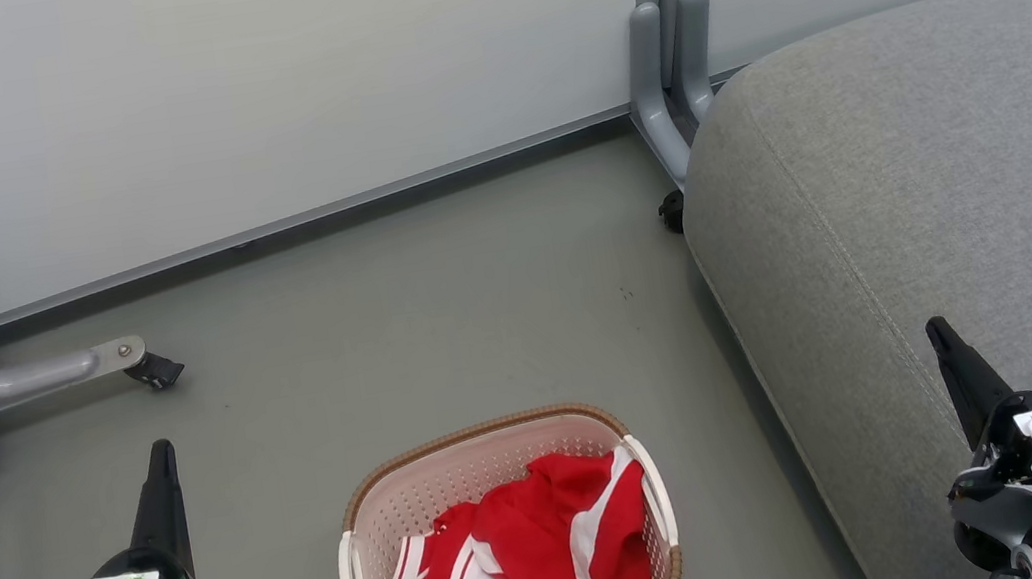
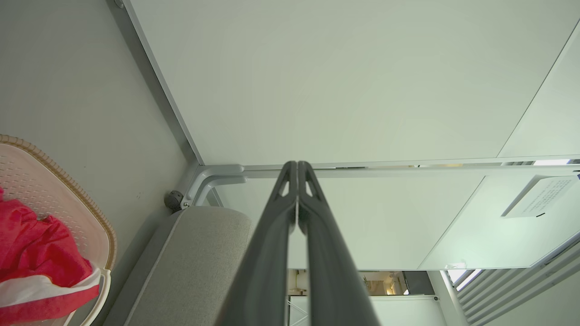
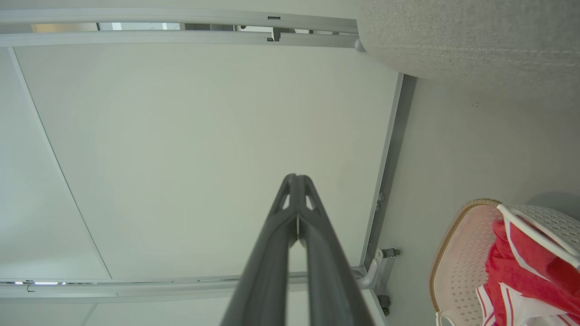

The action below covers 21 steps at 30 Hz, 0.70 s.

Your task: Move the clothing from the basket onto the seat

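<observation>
On my left, the left claw (image 1: 161, 460) is hanging low over the floor (image 1: 440, 320), its two dark fingers pressed together and gripping nothing. I am reading it as parked, well apart from the load. Moving across, the basket (image 1: 480, 429) is sitting on the floor between the two arms. The clothing (image 1: 537, 549) is lying bunched inside it, red folds with white stripes heaped toward the side nearer the seat, none of it spilling over the rim. Further right, the seat (image 1: 924, 172) is rising just beside the basket, and the right claw (image 1: 939, 341) is hovering over its near edge, likewise pinched to a narrow line and empty.

I am judging that the first pick is not yet begun. To do it well, I am planning to spread one claw wide before lowering, aim at the highest red fold rather than the perforated wall, and close on a thick pinch of cloth. I am wanting to rise straight up until the cloth clears the rim, since a snag could drag the light basket along.
</observation>
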Motion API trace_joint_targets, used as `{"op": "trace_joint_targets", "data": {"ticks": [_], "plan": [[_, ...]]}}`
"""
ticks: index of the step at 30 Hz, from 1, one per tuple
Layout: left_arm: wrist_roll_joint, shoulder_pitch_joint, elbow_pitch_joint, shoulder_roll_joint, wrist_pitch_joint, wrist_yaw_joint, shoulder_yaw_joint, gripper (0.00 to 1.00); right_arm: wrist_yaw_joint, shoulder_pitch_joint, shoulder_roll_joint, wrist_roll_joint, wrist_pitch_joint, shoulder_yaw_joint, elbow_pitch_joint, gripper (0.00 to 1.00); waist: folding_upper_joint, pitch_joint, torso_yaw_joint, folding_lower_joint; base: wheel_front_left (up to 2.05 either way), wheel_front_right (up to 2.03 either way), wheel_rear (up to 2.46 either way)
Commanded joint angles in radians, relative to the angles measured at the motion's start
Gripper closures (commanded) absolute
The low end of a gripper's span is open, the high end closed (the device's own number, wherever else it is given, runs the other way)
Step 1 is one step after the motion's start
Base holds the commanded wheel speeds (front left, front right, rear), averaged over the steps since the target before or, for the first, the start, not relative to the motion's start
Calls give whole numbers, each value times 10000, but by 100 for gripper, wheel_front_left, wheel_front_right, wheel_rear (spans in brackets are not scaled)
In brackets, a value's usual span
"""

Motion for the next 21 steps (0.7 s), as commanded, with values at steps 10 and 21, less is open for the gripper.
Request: {"op": "trace_joint_targets", "data": {"ticks": [10,21], "plan": [[-32,-105,6,16,27,-40,19,100,-3,-91,-28,-10,15,-9,20,100,0,0,0,0,0,0,0],[-32,-105,6,16,26,-40,19,100,-3,-92,-28,-10,15,-9,20,100,0,0,0,0,0,0,0]]}}
